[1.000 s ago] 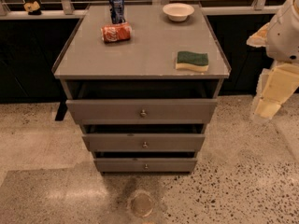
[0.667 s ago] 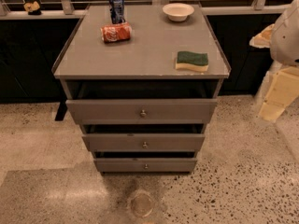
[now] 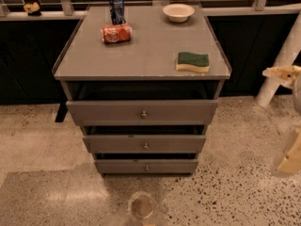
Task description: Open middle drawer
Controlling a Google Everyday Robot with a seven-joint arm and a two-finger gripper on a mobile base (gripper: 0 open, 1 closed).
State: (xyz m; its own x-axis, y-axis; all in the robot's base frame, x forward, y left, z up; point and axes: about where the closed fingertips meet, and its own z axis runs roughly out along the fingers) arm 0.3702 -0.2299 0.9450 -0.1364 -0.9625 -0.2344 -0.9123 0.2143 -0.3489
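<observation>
The grey cabinet [image 3: 141,55] has three drawers, all standing a little way out. The middle drawer [image 3: 113,144] has a flat grey front with a small round metal knob [image 3: 145,146] at its centre, and a narrow dark gap shows above it. The taller top drawer [image 3: 103,112] sticks out farthest, and the smallest bottom drawer [image 3: 117,166] sits below. My gripper [image 3: 288,157] is at the far right edge of the view, well to the right of the cabinet and apart from all the drawers, with cream arm parts [image 3: 282,73] above it.
On the cabinet top stand an upright blue can [image 3: 116,8], a red can [image 3: 116,33] lying on its side, a white bowl [image 3: 178,12] and a green and yellow sponge [image 3: 193,61]. A white post [image 3: 277,65] leans at the right. A round object [image 3: 142,206] lies on the speckled floor in front.
My arm has moved down and to the right, further towards the edge of the view. The drawers and the things on the cabinet top have not moved.
</observation>
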